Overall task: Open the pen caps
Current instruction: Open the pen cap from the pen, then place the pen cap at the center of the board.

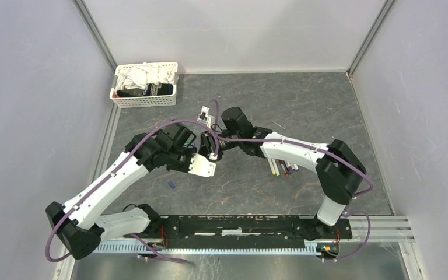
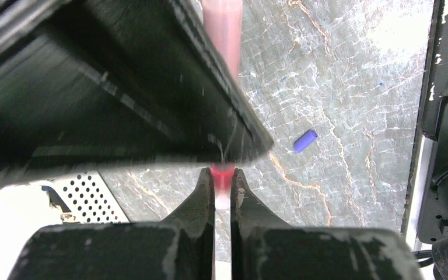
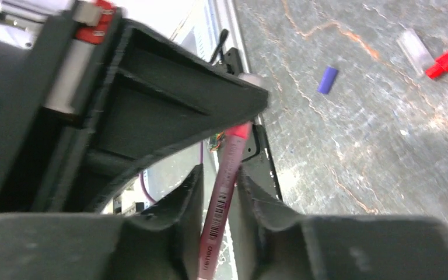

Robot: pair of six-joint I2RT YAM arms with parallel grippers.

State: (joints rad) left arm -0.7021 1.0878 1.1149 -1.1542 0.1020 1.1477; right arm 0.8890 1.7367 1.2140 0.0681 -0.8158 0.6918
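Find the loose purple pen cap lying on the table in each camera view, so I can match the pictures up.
Top external: the purple cap lies left of centre on the table, nearer the arm bases than the two grippers.
Left wrist: right of centre, alone on bare stone.
Right wrist: upper right, lying flat.
Shared landmark: the grey veined table, under the cap in all three views.

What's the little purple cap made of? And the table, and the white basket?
The purple cap looks like smooth plastic: one even colour, neatly moulded. The table top looks like grey stone or a stone-print sheet, with pale and orange veins; hard to tell. The white basket seems moulded plastic, from its rows of small holes.
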